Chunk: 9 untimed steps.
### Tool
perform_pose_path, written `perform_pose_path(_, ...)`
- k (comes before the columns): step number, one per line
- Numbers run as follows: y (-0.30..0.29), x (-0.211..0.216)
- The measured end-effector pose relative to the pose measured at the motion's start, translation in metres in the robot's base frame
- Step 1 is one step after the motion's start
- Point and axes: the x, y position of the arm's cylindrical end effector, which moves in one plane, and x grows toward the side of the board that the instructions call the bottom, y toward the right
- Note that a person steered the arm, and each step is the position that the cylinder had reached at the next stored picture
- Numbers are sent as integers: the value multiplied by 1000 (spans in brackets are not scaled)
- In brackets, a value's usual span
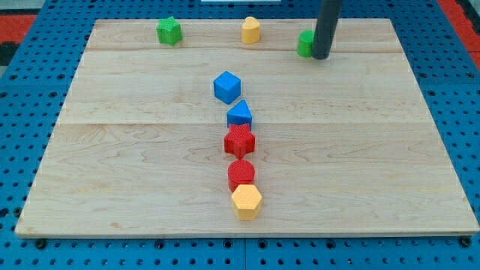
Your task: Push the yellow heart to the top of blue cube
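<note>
The rod is standing upright at the far right of the wooden board (112,187), and its tip (321,56) is resting on the surface with nothing pinched or carried: it is a bare rod end. It is sitting right against a green block (304,43), whose shape is partly hidden behind the rod.

Further left along the far edge, the yellow heart (250,30) is waiting, well apart from the tip, and beyond it a green star (169,31) is sitting near the far left corner.

Nearer, in mid-board, the blue cube (226,87) is heading a column: a blue triangle (239,115), a red star (239,140), a red cylinder (241,174) and a yellow hexagon (247,201) are trailing toward the near edge. Open board is lying between heart and cube.
</note>
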Motion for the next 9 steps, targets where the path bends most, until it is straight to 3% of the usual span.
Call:
perform_pose_path(1,0,-19)
perform_pose_path(2,-89,17)
perform_pose_path(3,-152,-36)
perform_pose_path(4,-153,-79)
perform_pose_path(5,-135,-79)
perform_pose_path(6,-76,-78)
perform_pose_path(7,-69,-33)
perform_pose_path(8,-146,-22)
perform_pose_path(9,-131,-23)
